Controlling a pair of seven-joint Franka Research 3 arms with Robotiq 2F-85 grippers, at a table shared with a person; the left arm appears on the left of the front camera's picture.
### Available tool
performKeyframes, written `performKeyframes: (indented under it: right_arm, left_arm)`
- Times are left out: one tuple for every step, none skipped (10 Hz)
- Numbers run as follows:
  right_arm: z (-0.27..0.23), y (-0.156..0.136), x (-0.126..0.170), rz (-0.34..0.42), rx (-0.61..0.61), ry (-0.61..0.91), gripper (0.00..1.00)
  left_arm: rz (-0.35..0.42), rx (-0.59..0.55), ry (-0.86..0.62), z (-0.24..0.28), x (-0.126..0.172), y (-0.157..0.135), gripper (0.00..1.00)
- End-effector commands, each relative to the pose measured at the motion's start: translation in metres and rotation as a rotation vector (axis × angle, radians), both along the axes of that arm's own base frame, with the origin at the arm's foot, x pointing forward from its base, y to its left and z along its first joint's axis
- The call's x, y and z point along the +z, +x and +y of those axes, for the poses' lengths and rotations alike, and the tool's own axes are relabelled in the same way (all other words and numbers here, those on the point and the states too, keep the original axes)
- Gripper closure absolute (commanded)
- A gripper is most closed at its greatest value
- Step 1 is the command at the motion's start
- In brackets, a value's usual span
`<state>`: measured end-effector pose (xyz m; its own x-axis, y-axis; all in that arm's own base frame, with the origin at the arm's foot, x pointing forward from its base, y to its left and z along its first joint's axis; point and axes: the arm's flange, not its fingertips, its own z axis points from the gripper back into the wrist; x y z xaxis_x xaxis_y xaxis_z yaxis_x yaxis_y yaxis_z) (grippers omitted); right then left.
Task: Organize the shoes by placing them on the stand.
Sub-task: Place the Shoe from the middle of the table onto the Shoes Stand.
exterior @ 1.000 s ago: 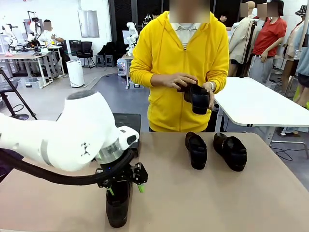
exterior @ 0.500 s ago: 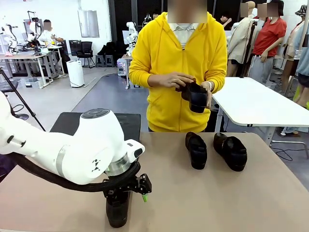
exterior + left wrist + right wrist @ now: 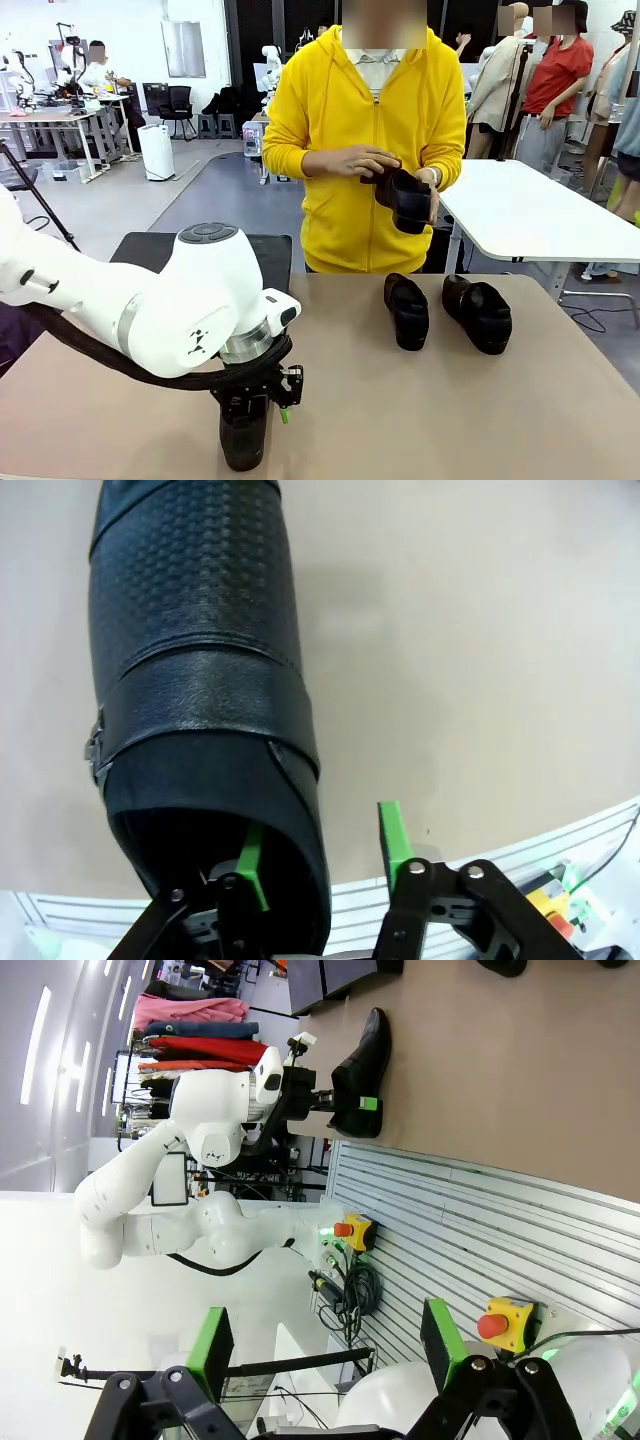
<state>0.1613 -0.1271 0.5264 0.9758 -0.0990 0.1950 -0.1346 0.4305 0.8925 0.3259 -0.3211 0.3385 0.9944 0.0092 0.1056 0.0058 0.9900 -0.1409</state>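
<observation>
No shoe yet on the low black flat-panel stand: left gripper straddles (not clamped) the collar of one black leather slip-on shoe nearside, two more sit far-right, person holds the fourth; right gripper agape, empty.

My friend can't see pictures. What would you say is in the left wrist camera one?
A black shoe lies on a tan table, seen from close above its heel end. The left pincer straddles the shoe's side wall: one green pad inside the opening, the other outside, not touching it.
</observation>
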Motion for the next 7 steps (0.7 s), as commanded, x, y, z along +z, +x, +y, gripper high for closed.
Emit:
performKeyframes:
  right_arm:
    - [-0.002,0.000,0.004,-0.032,0.007,0.018,0.00]
    - [-0.002,0.000,0.004,-0.032,0.007,0.018,0.00]
    - [-0.002,0.000,0.004,-0.032,0.007,0.018,0.00]
    - [-0.002,0.000,0.004,-0.032,0.007,0.018,0.00]
    - [-0.002,0.000,0.004,-0.032,0.007,0.018,0.00]
    - [-0.002,0.000,0.004,-0.032,0.007,0.018,0.00]
    - [-0.002,0.000,0.004,-0.032,0.007,0.018,0.00]
  left_arm:
    - [-0.005,0.039,0.074,-0.008,0.008,-0.002,1.00]
    - [0.002,0.036,0.080,-0.007,0.008,-0.002,1.00]
    - [0.008,0.035,0.094,-0.006,0.009,-0.004,1.00]
    - [0.011,0.033,0.100,-0.005,0.011,-0.004,1.00]
    - [0.013,0.020,0.107,-0.003,0.014,-0.005,1.00]
    - [0.009,0.014,0.118,-0.001,0.022,-0.007,1.00]
    - [-0.005,0.007,0.128,0.003,0.035,-0.010,1.00]
